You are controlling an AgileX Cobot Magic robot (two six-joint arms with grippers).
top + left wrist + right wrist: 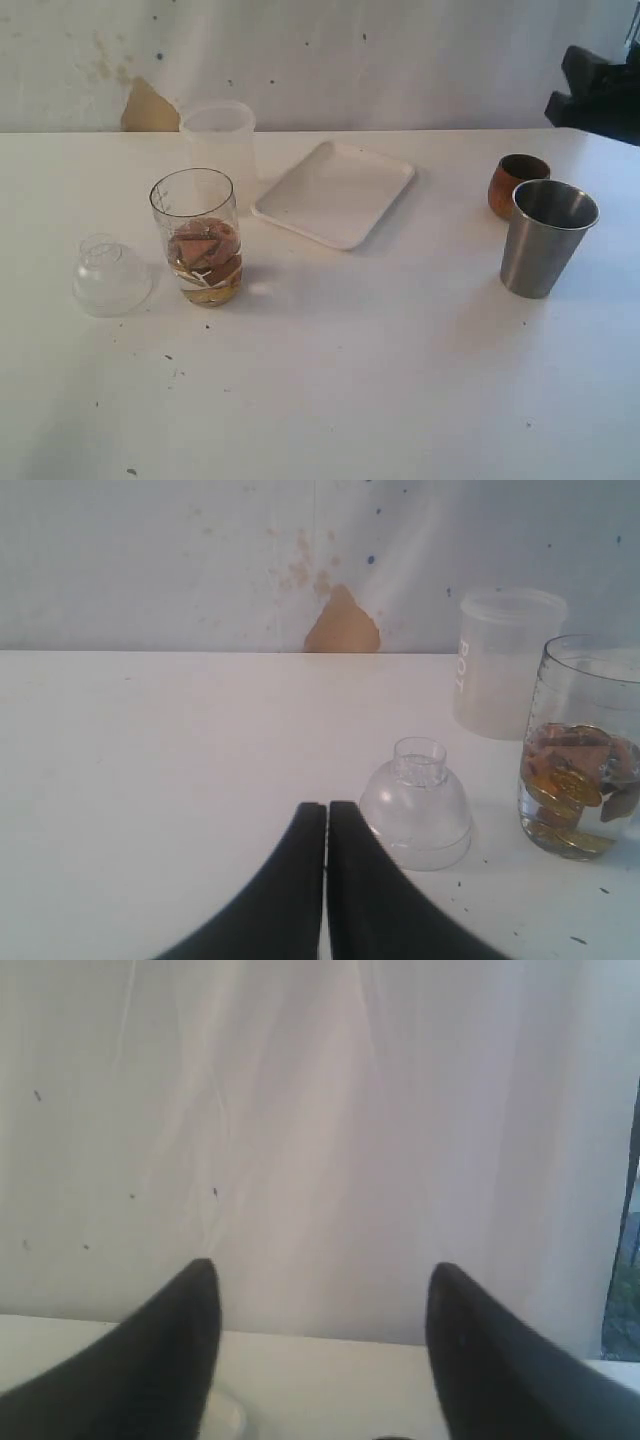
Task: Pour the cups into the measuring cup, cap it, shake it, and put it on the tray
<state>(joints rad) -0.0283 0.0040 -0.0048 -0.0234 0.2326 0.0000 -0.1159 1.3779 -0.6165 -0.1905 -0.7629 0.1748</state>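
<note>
The measuring cup stands upright left of centre in the exterior frame, with brownish pieces lying in pale liquid at its bottom; so the pouring looks done to me, though I cannot see far enough into the steel tumbler or the wooden cup to call them empty; those two stand close together at the right of the frame. The cap sits on the worktop just beside the measuring cup, nearer the left edge of the frame, wide rim down and knob up, so its axis runs vertical; the two are not touching. The tray lies bare at upper centre; a frosted cup stands behind the measuring cup.

The left hand is clenched, fingers pressed together on nothing; its wrist view shows the cap close ahead of the tips, off toward the measuring cup's side. The right hand is released, fingers apart with only the wall between them; its arm is a dark shape in the upper right corner, well apart from the cap. Capping, I judge, falls to the left hand, which is nearer; it would have to open first and take the dome from above.
</note>
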